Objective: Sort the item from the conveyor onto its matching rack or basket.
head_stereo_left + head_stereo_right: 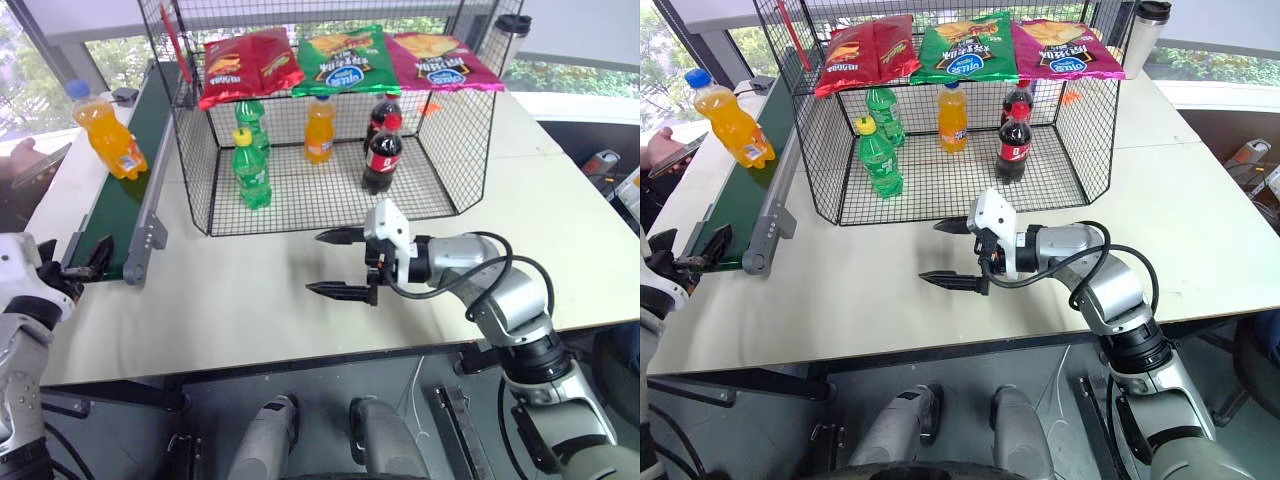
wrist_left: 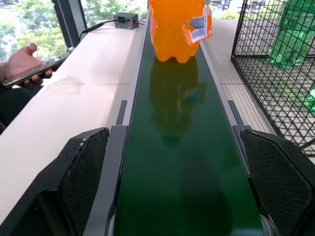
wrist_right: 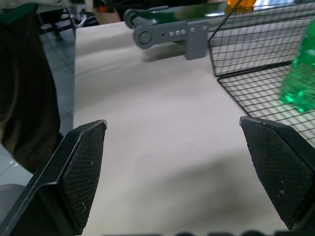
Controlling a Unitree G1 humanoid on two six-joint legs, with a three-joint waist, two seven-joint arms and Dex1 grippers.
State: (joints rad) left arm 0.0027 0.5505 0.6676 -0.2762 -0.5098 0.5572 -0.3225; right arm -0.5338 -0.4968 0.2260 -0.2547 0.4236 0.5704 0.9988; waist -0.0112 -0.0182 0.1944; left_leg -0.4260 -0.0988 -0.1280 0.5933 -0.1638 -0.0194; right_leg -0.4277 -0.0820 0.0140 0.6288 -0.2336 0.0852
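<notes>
Now, step: I judge this as the approach, before any grasp; nothing is held yet.
Left hand: my left hand [image 1: 85, 262] sits at the near end of the conveyor [image 2: 182, 162], fingers spread wide, one to each side of the belt, empty.
Item: the orange drink bottle [image 1: 110, 135] with the blue cap stands upright on the belt, well ahead of my left hand, straight along its pointing line.
Right hand: my right hand [image 1: 342, 264] hovers over the bare bench [image 1: 250, 300], fingers wide apart, empty, pointing across toward the conveyor's end.
Next move: I reckon the left hand must reach the bottle, or wait for it, close round its body, then carry it across to the wire cage [image 1: 200, 180].
Cage: just beyond my right hand; green, orange and cola bottles stand on its floor, chip bags on top.
Surface: pale, matt bench top.
Room: windows with greenery behind; a person's hand [image 2: 19, 61] with a phone beside the conveyor.
</notes>
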